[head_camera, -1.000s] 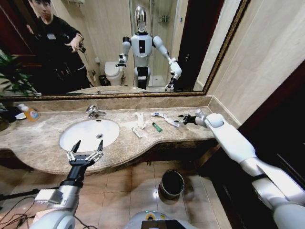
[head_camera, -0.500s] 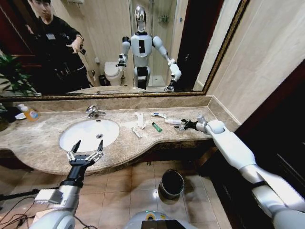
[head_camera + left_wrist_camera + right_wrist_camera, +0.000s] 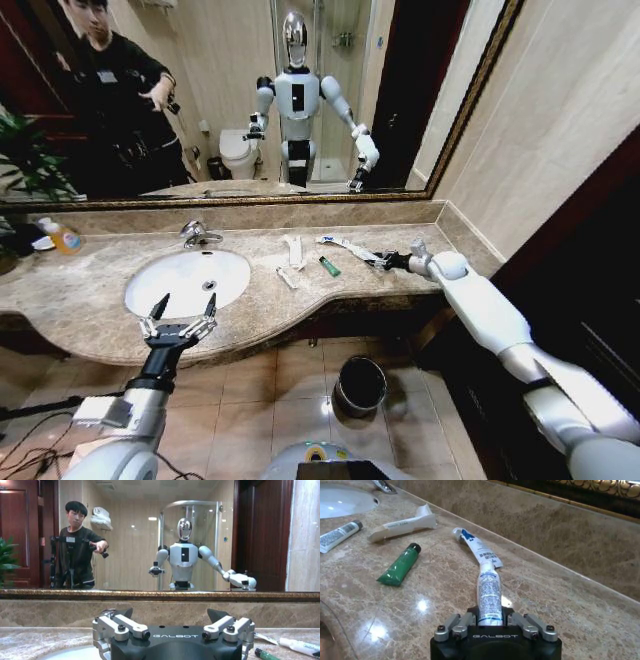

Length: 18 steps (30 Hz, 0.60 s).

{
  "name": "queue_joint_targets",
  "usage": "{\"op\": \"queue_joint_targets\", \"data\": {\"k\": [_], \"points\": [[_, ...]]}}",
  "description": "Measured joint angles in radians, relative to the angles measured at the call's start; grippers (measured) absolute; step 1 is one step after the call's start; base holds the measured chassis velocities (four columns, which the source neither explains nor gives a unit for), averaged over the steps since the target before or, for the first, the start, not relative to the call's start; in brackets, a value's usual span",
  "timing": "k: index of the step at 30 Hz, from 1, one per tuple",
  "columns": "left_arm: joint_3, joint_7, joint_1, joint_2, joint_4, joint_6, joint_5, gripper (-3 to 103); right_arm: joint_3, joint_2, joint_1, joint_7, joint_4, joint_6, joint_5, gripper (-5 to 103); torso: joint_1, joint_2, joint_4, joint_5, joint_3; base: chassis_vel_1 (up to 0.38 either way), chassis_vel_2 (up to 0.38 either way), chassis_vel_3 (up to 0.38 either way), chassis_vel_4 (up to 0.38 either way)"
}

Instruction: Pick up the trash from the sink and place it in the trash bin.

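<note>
The trash lies on the marble counter to the right of the sink (image 3: 187, 280). My right gripper (image 3: 386, 261) (image 3: 489, 619) sits low over the counter, shut on a slim white tube (image 3: 488, 588) (image 3: 362, 252). A flat white tube with blue print (image 3: 479, 547) lies end to end with it. Nearby are a short green tube (image 3: 400, 567) (image 3: 329, 266), a long white wrapper (image 3: 402, 524) (image 3: 294, 250) and a small white tube (image 3: 337, 535) (image 3: 287, 278). My left gripper (image 3: 178, 318) (image 3: 170, 615) hangs open at the counter's front edge, before the sink. The trash bin (image 3: 360, 385) stands on the floor below.
A chrome faucet (image 3: 197, 234) rises behind the basin. An orange-liquid soap bottle (image 3: 62, 235) stands at the far left of the counter, by a plant. A large mirror backs the counter. The wall closes in on the right.
My right gripper has come down a little onto the slim white tube and shut on it. The left arm has not moved.
</note>
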Motion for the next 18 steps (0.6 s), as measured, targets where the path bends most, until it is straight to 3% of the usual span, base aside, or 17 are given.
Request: {"op": "queue_joint_targets", "data": {"k": [4, 8, 10, 18], "points": [[0.0, 0.0, 0.0, 0.0, 0.0, 0.0, 0.0, 100, 0.006, -0.005, -0.007, 0.027, 0.011, 0.007, 0.018, 24, 0.0, 0.0, -0.0001, 0.0003, 0.0, 0.0, 0.0, 0.0, 0.0], [0.0, 0.0, 0.0, 0.0, 0.0, 0.0, 0.0, 100, 0.036, -0.009, -0.032, 0.103, 0.062, 0.025, 0.09, 24, 0.0, 0.0, 0.0, -0.0001, 0.0, 0.0, 0.0, 0.0, 0.0], [0.0, 0.0, 0.0, 0.0, 0.0, 0.0, 0.0, 100, 0.074, -0.014, -0.072, 0.208, 0.129, 0.049, 0.161, 24, 0.0, 0.0, 0.0001, 0.0, 0.0, 0.0, 0.0, 0.0, 0.0], [0.0, 0.0, 0.0, 0.0, 0.0, 0.0, 0.0, 100, 0.204, -0.051, -0.258, 0.401, 0.366, 0.072, 0.254, 24, 0.0, 0.0, 0.0001, 0.0, 0.0, 0.0, 0.0, 0.0, 0.0]]}}
